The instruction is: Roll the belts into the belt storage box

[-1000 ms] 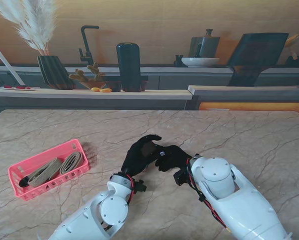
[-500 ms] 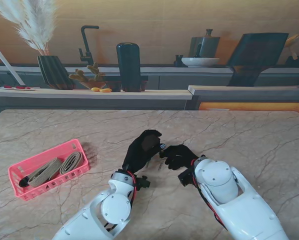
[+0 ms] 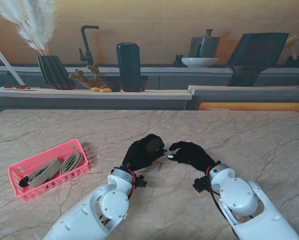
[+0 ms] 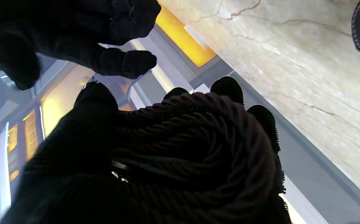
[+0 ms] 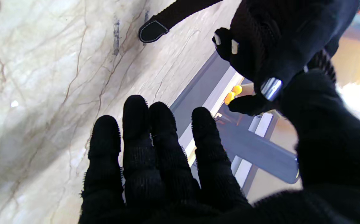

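My left hand (image 3: 143, 151) is shut on a coil of dark braided belt (image 4: 198, 149), held just over the table's middle. The coil fills the left wrist view, with fingertips (image 4: 228, 87) showing past its rim. The silver tip of my left thumb points toward my right hand (image 3: 190, 154). That hand is part open, its fingers (image 5: 155, 149) curved and its thumb close by the left thumb (image 5: 271, 88). The belt's leather-tipped tail (image 5: 153, 30) hangs above the marble. The pink storage box (image 3: 19, 172) at the left holds two rolled tan belts (image 3: 69, 162).
The marble table (image 3: 249, 135) stretches to my right and away from me. Behind its far edge runs a counter with a black vase of pampas grass (image 3: 53, 71), a dark cylinder (image 3: 128, 66) and a faucet (image 3: 87, 45).
My right hand has drawn away to the right from the left hand, and its arm has swung outward. The left hand has kept the belt coil in about the same spot.
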